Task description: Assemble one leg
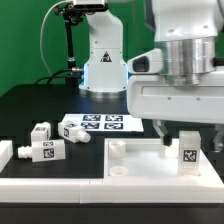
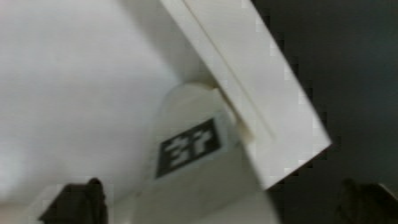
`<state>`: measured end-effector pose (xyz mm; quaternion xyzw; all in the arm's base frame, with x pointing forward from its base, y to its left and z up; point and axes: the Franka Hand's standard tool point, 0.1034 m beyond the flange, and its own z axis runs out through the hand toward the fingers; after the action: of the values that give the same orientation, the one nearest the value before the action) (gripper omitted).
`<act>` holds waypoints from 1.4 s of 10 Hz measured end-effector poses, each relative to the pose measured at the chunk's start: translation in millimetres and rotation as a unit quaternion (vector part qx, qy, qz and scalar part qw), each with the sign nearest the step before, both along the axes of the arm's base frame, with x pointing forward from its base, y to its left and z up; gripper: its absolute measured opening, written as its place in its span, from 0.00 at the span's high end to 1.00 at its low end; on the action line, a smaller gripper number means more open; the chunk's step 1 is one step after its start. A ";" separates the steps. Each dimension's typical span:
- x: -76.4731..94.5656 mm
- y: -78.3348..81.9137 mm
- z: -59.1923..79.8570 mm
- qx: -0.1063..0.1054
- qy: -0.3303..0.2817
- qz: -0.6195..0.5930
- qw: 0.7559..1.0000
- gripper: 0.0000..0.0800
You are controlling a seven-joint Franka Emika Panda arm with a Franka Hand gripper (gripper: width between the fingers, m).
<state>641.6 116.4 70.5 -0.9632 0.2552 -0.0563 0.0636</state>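
Note:
One leg (image 1: 187, 152), a stubby white peg with a black-and-white tag, stands upright at the right corner of the large flat white panel (image 1: 80, 170). My gripper (image 1: 187, 133) hangs right above it, open, one finger on each side of the leg's top and not touching it. In the wrist view the leg (image 2: 192, 140) sits against the panel's raised rim (image 2: 249, 90), and my gripper (image 2: 222, 208) shows only its dark fingertips (image 2: 75, 203), wide apart. Three more legs (image 1: 42, 132) (image 1: 46, 152) lie on the black table at the exterior view's left.
The marker board (image 1: 93, 124) lies behind the panel in the middle. The robot base (image 1: 103, 60) stands at the back. A short white stub (image 1: 117, 150) rises from the panel near its left edge. A white rail end (image 1: 5, 155) shows at the far left.

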 end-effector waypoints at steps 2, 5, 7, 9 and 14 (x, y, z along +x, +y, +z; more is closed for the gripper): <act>-1.1 -2.2 -1.2 0.003 0.006 -0.022 1.000 0.36; -2.3 -3.9 -3.1 0.014 0.015 -0.101 0.995 0.64; -1.2 -6.9 0.2 0.029 0.048 -0.227 0.972 0.64; -0.6 -9.5 0.0 0.042 0.091 -0.413 0.905 0.64; 2.9 -1.6 -4.0 0.071 0.102 -0.597 0.793 0.64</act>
<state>644.6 114.8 66.5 -0.6127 0.7874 0.0342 0.0587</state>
